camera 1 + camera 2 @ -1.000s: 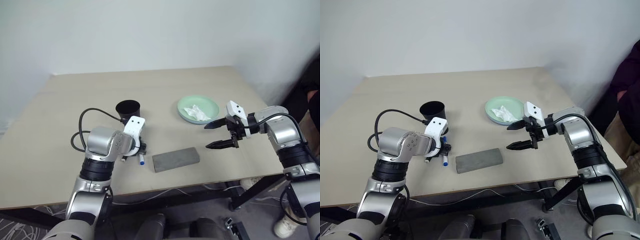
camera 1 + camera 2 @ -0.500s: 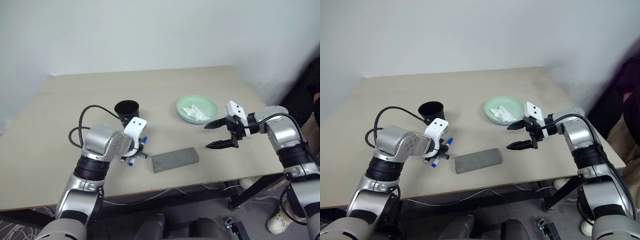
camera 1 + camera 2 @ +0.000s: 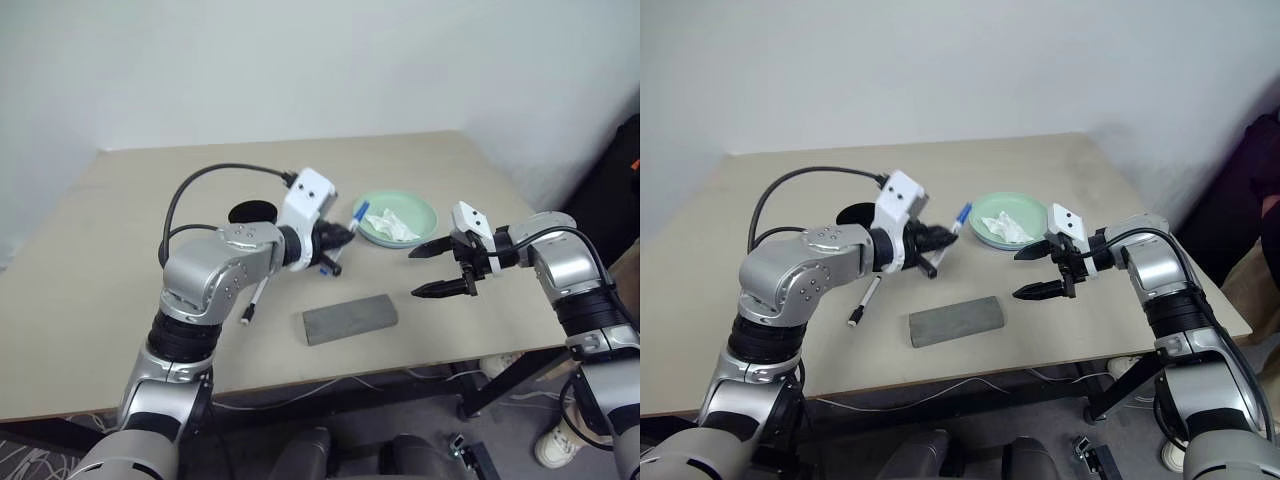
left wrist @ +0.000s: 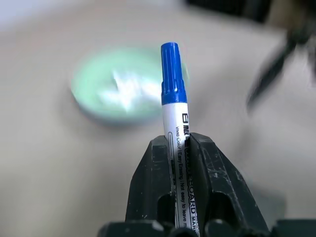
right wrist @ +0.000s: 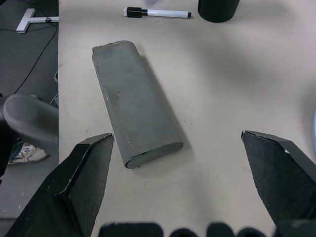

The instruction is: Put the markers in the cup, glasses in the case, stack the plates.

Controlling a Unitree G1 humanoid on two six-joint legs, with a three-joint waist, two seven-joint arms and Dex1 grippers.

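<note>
Matte tan table (image 3: 120, 210), slim blue-capped marker (image 4: 174, 108)

Your left arm is raised above the table, elbow bent, forearm reaching forward and toward your right. Its wrist is near level, so the left gripper (image 3: 337, 243) points forward and to the right. Its two black fingers (image 4: 148, 187) are pressed together on the barrel of the blue-capped marker (image 4: 173, 106), whose capped end projects beyond the fingertips. Your right arm extends from the right side with the forearm turned inward across the table. The right gripper (image 3: 438, 268) points to your left and slightly downward, its fingers (image 5: 84, 177) spread wide apart and holding nothing.
</note>
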